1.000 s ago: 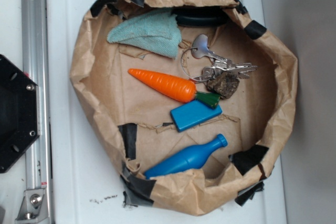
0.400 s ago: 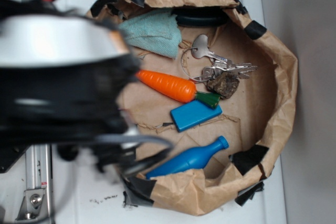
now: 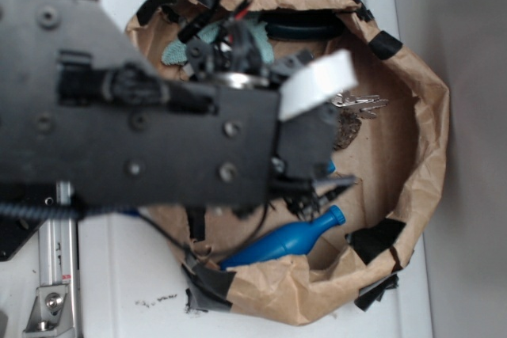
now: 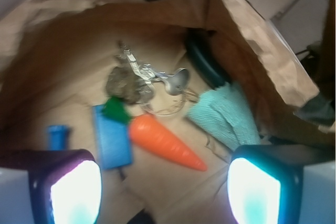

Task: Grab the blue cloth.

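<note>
The blue cloth (image 4: 226, 116) is a pale teal terry piece lying on the brown paper inside the bag, next to the bag's wall. In the wrist view it sits just beyond my right finger (image 4: 257, 187), apart from it. My gripper (image 4: 165, 192) is open above the bag floor, with most of the carrot and the blue block's edge between the fingers. In the exterior view the arm covers most of the cloth (image 3: 178, 51); small teal patches show at its upper edge. The gripper (image 3: 321, 136) hangs over the bag's middle.
An orange carrot (image 4: 165, 142), a flat blue block (image 4: 112, 137), a blue bottle (image 3: 285, 239), keys (image 4: 157, 77) and a rough brown lump (image 4: 126, 85) share the bag. A black curved object (image 4: 207, 66) lies behind the cloth. Taped paper walls (image 3: 420, 116) ring everything.
The arm has swung in from the left over the bag and now hides the carrot, the block and most of the cloth in the exterior view. The objects have not moved.
</note>
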`<state>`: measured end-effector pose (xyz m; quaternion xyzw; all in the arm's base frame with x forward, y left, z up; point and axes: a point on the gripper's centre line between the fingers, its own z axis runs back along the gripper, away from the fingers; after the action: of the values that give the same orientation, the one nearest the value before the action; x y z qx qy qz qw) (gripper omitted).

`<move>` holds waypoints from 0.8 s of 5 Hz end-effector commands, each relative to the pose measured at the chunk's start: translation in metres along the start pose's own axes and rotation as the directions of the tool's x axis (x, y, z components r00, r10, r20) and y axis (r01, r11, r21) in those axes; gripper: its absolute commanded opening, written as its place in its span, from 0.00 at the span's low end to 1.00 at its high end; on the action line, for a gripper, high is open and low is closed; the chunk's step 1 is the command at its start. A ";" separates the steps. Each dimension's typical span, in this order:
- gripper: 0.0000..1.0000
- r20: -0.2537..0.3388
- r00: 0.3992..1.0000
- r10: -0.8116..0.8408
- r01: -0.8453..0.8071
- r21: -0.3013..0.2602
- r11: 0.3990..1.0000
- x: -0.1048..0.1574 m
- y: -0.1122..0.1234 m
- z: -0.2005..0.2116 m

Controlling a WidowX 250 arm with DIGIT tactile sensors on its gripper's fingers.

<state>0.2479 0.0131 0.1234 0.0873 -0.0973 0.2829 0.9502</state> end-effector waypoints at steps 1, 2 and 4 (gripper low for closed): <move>1.00 0.043 0.997 0.066 -0.067 0.042 0.997 0.000 0.039 -0.040; 1.00 0.008 0.998 0.061 -0.061 0.041 0.997 -0.007 0.039 -0.054; 1.00 -0.002 0.998 0.066 -0.065 0.066 0.996 -0.006 0.058 -0.068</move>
<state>0.2216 0.0569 0.0560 0.1129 -0.0770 0.2996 0.9442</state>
